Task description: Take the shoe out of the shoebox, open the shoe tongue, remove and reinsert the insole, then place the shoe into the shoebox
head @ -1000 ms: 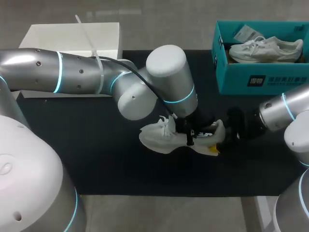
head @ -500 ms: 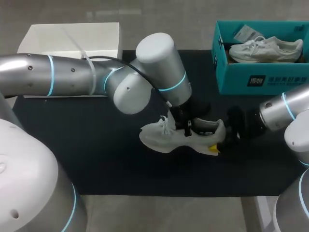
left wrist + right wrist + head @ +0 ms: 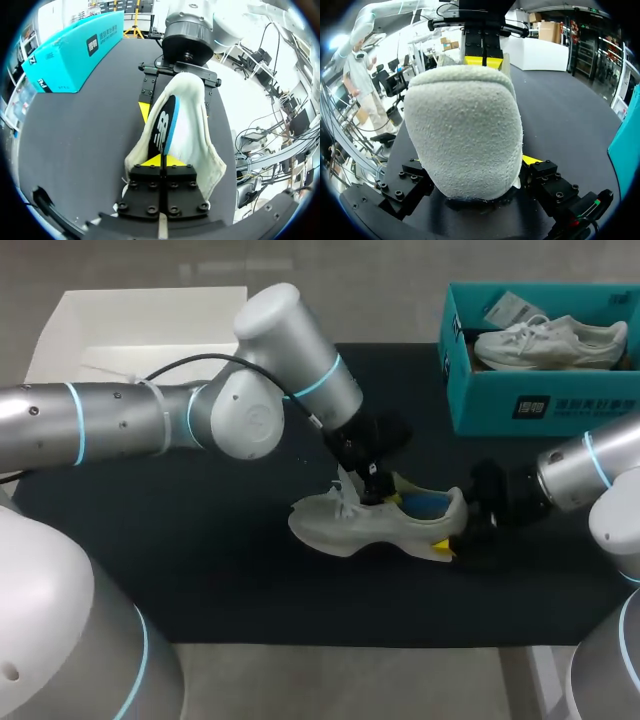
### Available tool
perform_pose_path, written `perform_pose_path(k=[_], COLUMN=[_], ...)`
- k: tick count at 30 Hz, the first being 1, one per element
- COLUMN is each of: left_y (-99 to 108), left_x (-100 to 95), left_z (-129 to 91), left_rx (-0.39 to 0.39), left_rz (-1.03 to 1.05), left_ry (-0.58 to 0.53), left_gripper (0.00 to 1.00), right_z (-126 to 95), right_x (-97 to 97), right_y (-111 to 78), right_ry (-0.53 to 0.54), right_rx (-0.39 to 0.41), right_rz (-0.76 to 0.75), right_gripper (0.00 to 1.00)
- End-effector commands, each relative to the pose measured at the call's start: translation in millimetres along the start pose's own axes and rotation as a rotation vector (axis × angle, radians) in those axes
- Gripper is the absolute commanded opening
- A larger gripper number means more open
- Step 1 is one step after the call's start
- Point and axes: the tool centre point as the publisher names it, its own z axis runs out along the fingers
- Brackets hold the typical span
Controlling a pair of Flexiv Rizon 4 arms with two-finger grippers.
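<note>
A white shoe (image 3: 350,525) lies on its sole on the black mat (image 3: 200,570), toe to the left. My left gripper (image 3: 374,478) hangs over its opening, shut on the front end of the blue and black insole (image 3: 425,504), which is lifted partly out. In the left wrist view the yellow tips (image 3: 161,161) pinch the insole (image 3: 162,130) on edge inside the shoe (image 3: 192,115). My right gripper (image 3: 455,530) clamps the heel from both sides. In the right wrist view the heel (image 3: 465,130) fills the space between its fingers (image 3: 530,161).
The teal shoebox (image 3: 540,390) stands at the back right with a second white shoe (image 3: 550,340) inside. A white box lid (image 3: 140,320) lies at the back left, behind my left arm.
My left arm has swung back and left and its gripper has risen, drawing the insole up so that its blue surface now shows. The right arm and the shoe have stayed put.
</note>
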Motion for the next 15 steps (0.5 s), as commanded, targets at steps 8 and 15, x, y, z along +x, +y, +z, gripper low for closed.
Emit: perform_pose_path(k=[8, 15], left_y=[-2, -18], left_x=[13.1, 21.2], left_z=[-30, -41], left_rx=[0.157, 0.255], left_rz=[0.033, 0.041], left_ry=[0.129, 0.181], left_gripper=[0.00, 0.00], right_z=[3, 3], right_x=[1.4, 1.4], right_y=[-2.0, -2.0], right_ry=[-0.001, -0.001], right_rx=[0.003, 0.003], right_rz=[-0.001, -0.001], right_gripper=[0.00, 0.00])
